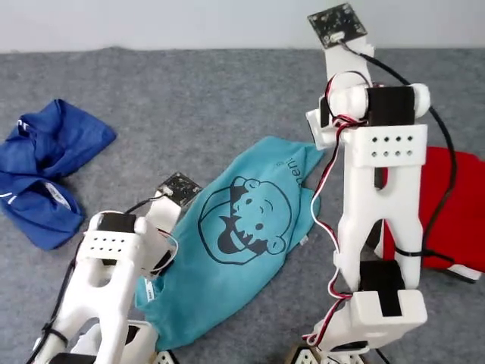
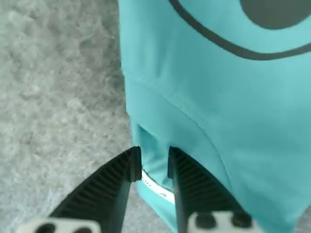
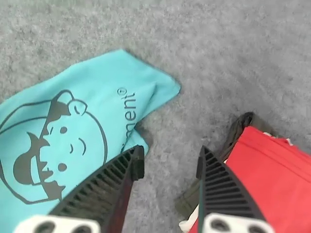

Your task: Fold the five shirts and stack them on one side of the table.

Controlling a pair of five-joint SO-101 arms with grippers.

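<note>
Left gripper is what's seen closest up. Its jaws are nearly closed, about to pinch a thin fold at the near-left edge of the teal shirt. That shirt is spread roughly flat in the middle of the grey table, so it looks like the one being folded right now.

Right gripper is held over bare table between the teal shirt's far-right corner and the red shirt. Its jaws are partly open, with nothing gripped or touched.

Red shirt is parked at the right edge and looks already folded. Some dark fabric pokes out from under it, so the stack has probably been started there. Blue shirt is crumpled at the far left, not dealt with yet.

Next move, probably: the near-left edge gets grabbed by the left gripper and the cloth gets shifted, while the right gripper stays where it is.
</note>
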